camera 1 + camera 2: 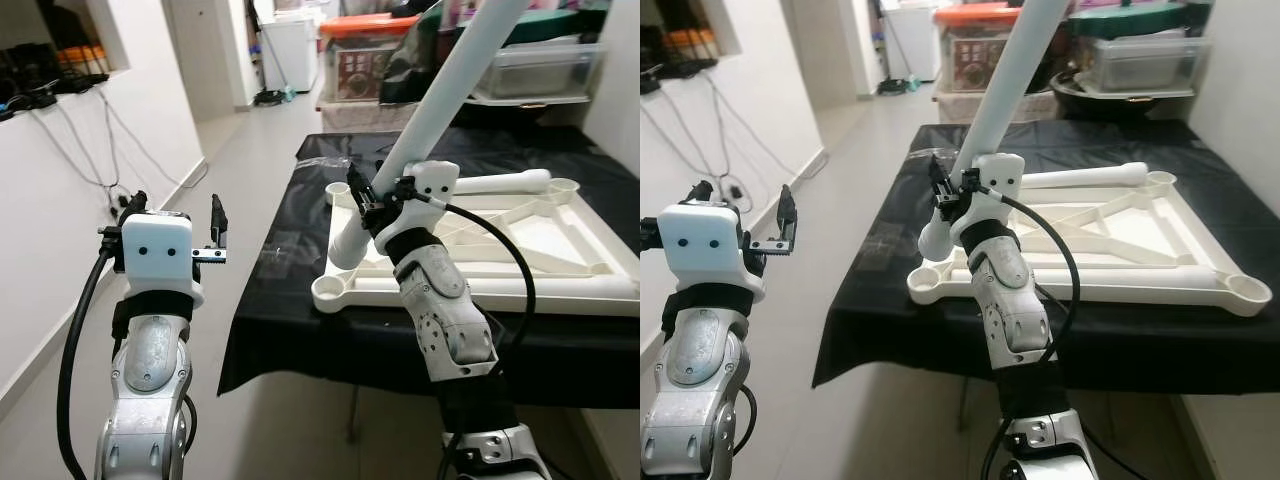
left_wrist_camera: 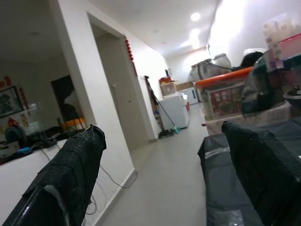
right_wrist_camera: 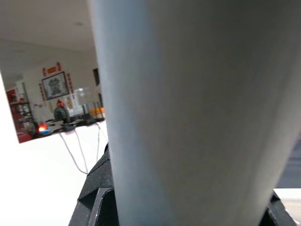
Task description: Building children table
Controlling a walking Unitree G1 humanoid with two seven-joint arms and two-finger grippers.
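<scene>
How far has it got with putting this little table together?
Early on, by the look of it. The white tabletop lies upside down on the black-covered table. The right gripper holds one leg tilted over a near corner socket. Another leg lies loose, and the left gripper hovers open.

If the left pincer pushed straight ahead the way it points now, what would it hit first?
Probably nothing near: the open left pincer points down the bare grey hallway floor, beside the black-covered table; depth beyond is unclear.

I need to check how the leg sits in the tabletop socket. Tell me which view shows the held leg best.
The right eye view: the white leg shows from the right pincer up, its foot near the tabletop's corner socket. The left eye view is similar; the right wrist view is too close.
</scene>
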